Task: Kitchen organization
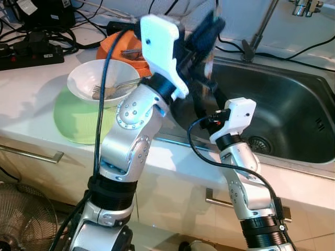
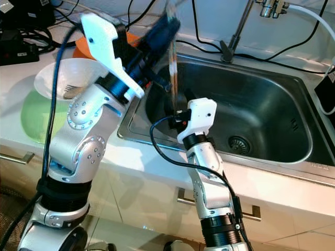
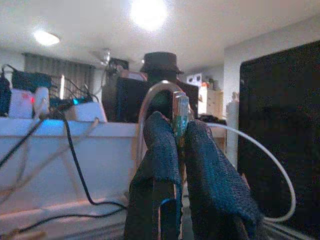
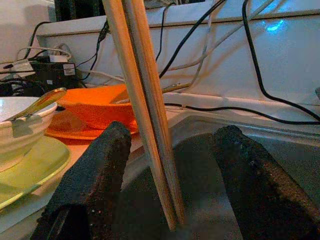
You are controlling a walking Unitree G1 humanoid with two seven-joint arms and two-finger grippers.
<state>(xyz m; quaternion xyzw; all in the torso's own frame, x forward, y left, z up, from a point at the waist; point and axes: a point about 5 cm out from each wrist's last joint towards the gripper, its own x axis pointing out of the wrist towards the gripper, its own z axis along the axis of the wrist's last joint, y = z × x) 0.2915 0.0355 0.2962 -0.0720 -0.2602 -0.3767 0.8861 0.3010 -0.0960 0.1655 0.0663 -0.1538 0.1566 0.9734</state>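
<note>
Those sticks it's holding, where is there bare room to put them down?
The sink basin right of the drain lies bare, as does the counter strip along its front rim. Left of the sink is crowded: white bowl on the green plate, orange dishes behind, then cables.

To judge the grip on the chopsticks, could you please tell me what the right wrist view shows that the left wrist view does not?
Right wrist view: the open right hand, a finger on either side of the chopsticks and apart from them, plus the orange bowl, the white bowl, the green plate and the sink. Left wrist view: the left hand shut on the chopsticks' end, and a ceiling light. Both: the chopsticks and cables along the white wall.
</note>
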